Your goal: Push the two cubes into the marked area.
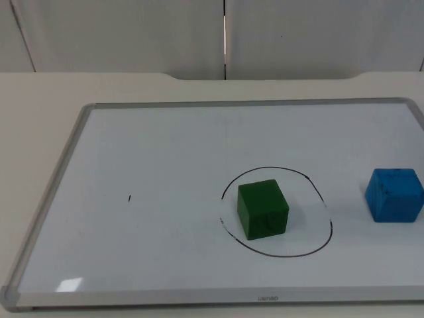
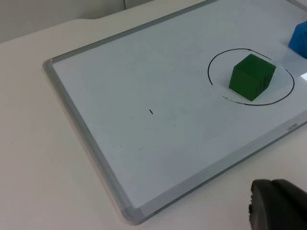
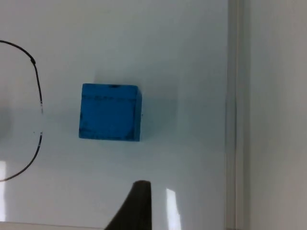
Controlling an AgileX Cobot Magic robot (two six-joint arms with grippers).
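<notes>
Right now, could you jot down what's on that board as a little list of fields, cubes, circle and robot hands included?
surface: whiteboard lying on the white table
marked area: black drawn circle on the board
green cube: inside the circle
blue cube: outside the circle, apart from its line, on the right arm's side
left gripper: a black fingertip over the table beside the board's near edge
right gripper: a fingertip above the board near the blue cube, not touching it
done so far: one cube of two is in

white table [image 1: 40, 93] | whiteboard [image 1: 165, 152] lies flat on it; apparently square to edge
</notes>
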